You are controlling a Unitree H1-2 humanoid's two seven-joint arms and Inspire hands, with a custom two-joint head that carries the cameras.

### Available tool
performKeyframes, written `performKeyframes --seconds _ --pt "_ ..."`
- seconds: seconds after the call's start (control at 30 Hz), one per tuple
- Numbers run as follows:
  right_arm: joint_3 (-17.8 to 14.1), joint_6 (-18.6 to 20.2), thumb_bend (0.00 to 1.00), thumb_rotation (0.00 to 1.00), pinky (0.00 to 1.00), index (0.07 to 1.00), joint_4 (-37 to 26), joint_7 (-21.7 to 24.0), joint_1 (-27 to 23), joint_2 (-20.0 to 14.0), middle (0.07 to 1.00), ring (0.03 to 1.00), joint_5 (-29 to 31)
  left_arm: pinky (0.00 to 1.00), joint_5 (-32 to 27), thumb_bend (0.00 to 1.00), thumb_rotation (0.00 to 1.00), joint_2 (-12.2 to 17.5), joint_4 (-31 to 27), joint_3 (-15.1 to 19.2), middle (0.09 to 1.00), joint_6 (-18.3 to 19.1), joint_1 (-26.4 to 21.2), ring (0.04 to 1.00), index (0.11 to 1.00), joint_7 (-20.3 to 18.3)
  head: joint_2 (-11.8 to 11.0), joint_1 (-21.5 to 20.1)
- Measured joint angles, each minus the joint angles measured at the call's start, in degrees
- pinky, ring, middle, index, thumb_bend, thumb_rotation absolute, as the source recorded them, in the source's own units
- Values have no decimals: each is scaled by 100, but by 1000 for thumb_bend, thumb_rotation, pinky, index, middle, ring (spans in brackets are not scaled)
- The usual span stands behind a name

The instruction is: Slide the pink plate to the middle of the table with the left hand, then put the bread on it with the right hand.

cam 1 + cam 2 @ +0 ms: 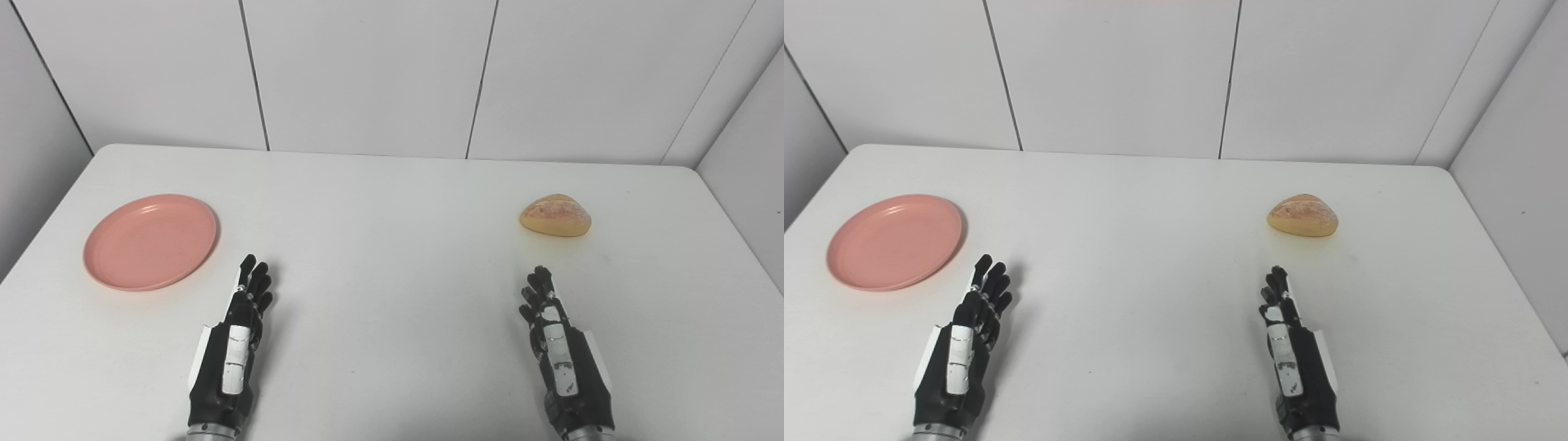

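**A:** Wide white table (392, 202) fills the view, pale panelled wall (367, 67) behind it. Both arms come up from the bottom edge, and it's a mirror-image stance.

**B:** Start with the left hand (236, 343). Black, set edge-up over the table, fingers (256, 282) stretched forward and lying close together, only slightly fanned at the tips. Nothing in it.

**A:** And the right hand (560, 349)?

**B:** Same pose on the other side: edge-up, fingers (536, 288) extended and pointing away from the robot, empty as well. Whether either hand rests on the surface or hangs just above it, I can't tell.

**A:** Now the plate (150, 242). Pink, round, flat on the table far out on the left side, ahead and to the left of the left hand, near it but apart.

**B:** Anything on it?

**A:** Bare, just the pink inside and a shallow rim.

**B:** Smallest piece: the bread (555, 215), a golden-brown roll sitting on the table on the right side, straight ahead of the right hand with a clear gap between them. Well apart from the plate.

**A:** Any difference between the views?

**B:** The right eye view shows more of the side wall (1519, 184) at the right and less table left of the plate.
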Motion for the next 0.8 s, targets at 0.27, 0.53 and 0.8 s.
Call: performKeyframes --seconds 0.27,0.53,0.8 --pt "10 3 869 954 1000 1000 -24 -5 0 8 1000 1000 -7 1000 0 832 997 3 -4 6 1000 3 0 1000 1000 0 18 -9" --pt "12 5 874 950 1000 1000 -32 -4 0 8 1000 1000 -10 1000 -29 838 980 6 -2 29 1000 7 0 1000 1000 1 18 -26" --pt "20 7 879 958 1000 999 -52 -6 0 8 1000 1000 -28 1000 -45 825 992 8 1 29 1000 16 0 1000 1000 0 26 -26"
